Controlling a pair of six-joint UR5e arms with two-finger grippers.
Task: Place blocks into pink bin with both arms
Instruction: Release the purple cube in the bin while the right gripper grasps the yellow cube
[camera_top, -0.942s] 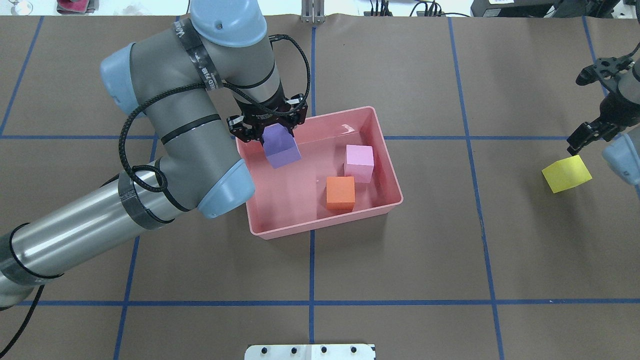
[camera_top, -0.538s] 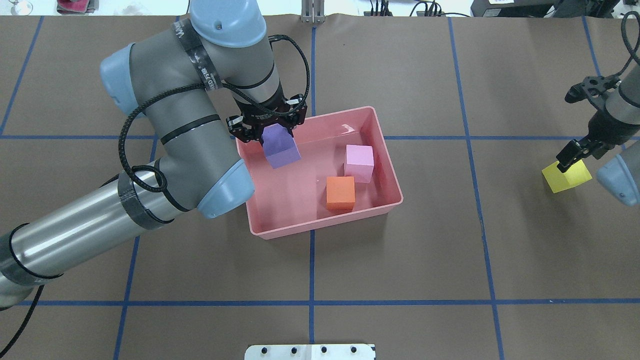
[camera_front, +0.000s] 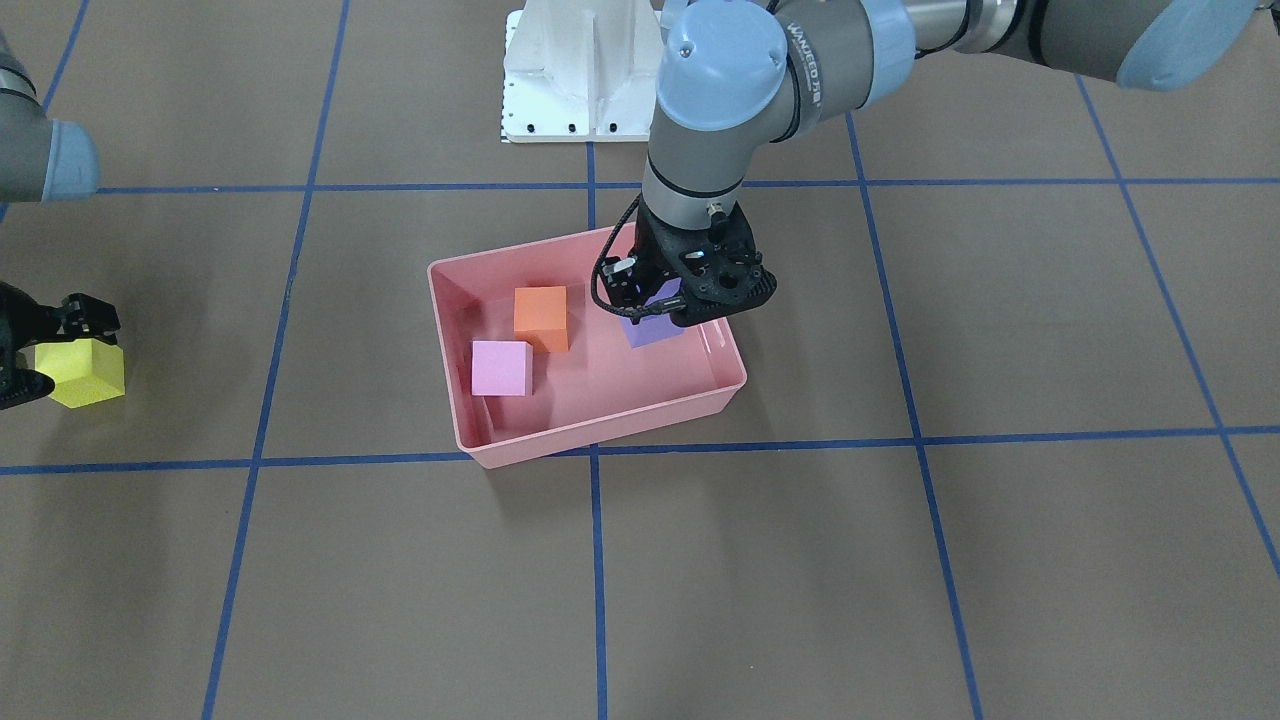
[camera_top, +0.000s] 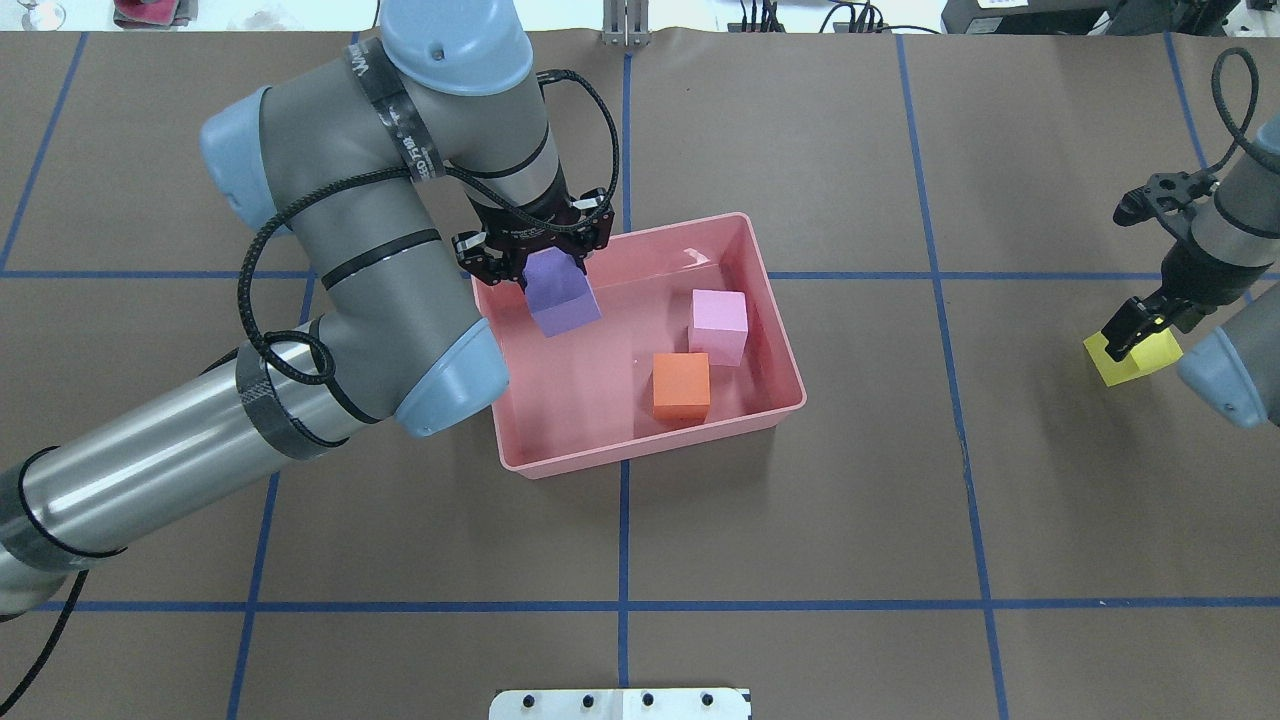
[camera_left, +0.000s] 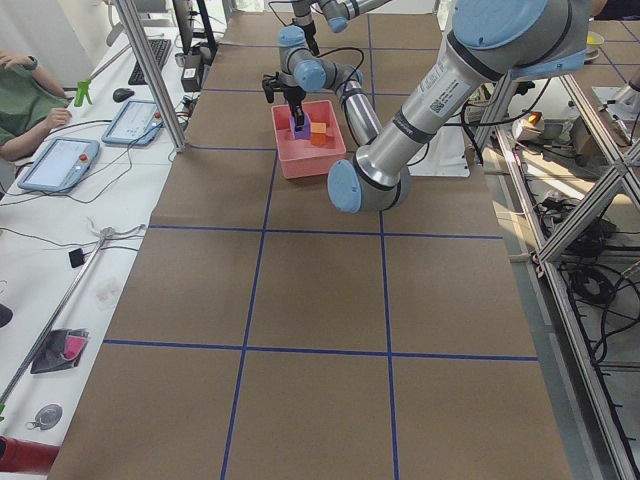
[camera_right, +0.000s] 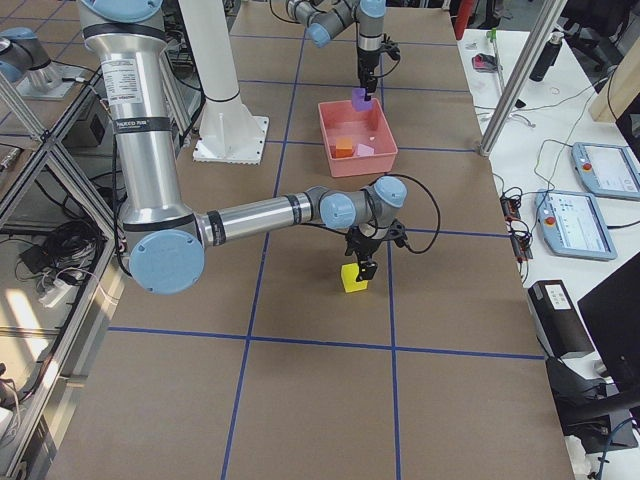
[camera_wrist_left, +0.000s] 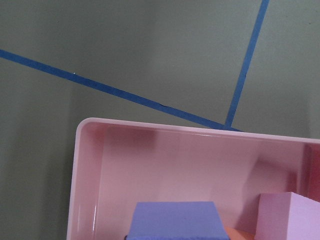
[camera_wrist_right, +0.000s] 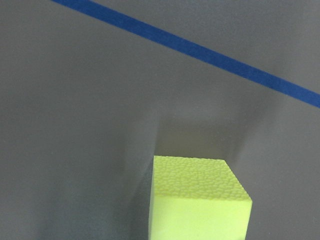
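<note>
The pink bin (camera_top: 580, 400) sits mid-table with an orange block (camera_top: 681, 385) and a light pink block (camera_top: 718, 322) resting on its floor. My left gripper (camera_top: 530, 255) is shut on the purple block (camera_top: 565, 295), which hangs tilted over the bin's corner nearest the robot's left. The left wrist view shows that purple block (camera_wrist_left: 175, 220) above the bin's floor. Far to the right, the yellow block (camera_top: 1150, 358) lies on the table. My right gripper (camera_top: 1135, 330) stands open just over it, fingers either side of its top. The yellow block (camera_wrist_right: 200, 200) fills the lower right wrist view.
Brown paper with a blue tape grid (camera_top: 625, 605) covers the table. The white base pedestal (camera_front: 580, 70) stands at the robot's side. A person sits at a side desk (camera_left: 60, 140) with tablets, beyond the table's far long edge.
My right gripper has swung in and come down onto the yellow block. The left arm and the purple block have stayed where they were.
</note>
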